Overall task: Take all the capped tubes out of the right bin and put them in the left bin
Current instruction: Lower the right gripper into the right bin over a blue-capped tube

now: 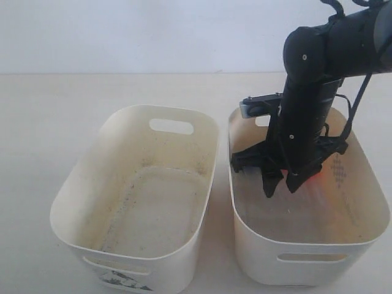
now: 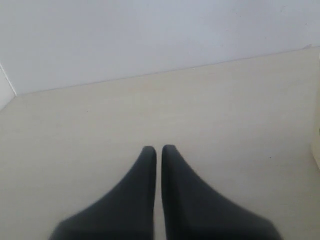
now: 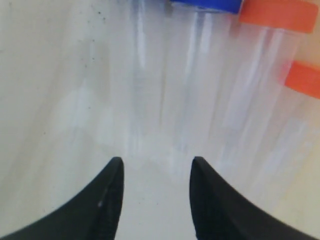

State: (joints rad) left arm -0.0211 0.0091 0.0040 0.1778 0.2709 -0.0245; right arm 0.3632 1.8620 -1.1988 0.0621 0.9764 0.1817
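Note:
My right gripper (image 1: 282, 188) hangs inside the right bin (image 1: 306, 269), open, with nothing between its fingers. In the right wrist view this gripper (image 3: 157, 160) hovers just above the bin floor, short of the capped tubes. Their clear bodies (image 3: 200, 75) show only as blurred streaks lying side by side. A blue cap (image 3: 205, 4) and two orange-red caps (image 3: 277, 12) (image 3: 302, 79) lie at the far ends. In the exterior view the arm hides the tubes except for an orange glow (image 1: 318, 177). The left bin (image 1: 73, 202) holds no tubes. My left gripper (image 2: 156, 147) is shut over bare table.
The two bins stand side by side, nearly touching. The left bin has a speckled floor and a dark print (image 1: 122, 283) low on its front. A faint dotted mark (image 1: 339, 174) shows on the right bin's inner wall. Pale tabletop (image 1: 49, 122) surrounds both, with a white wall behind.

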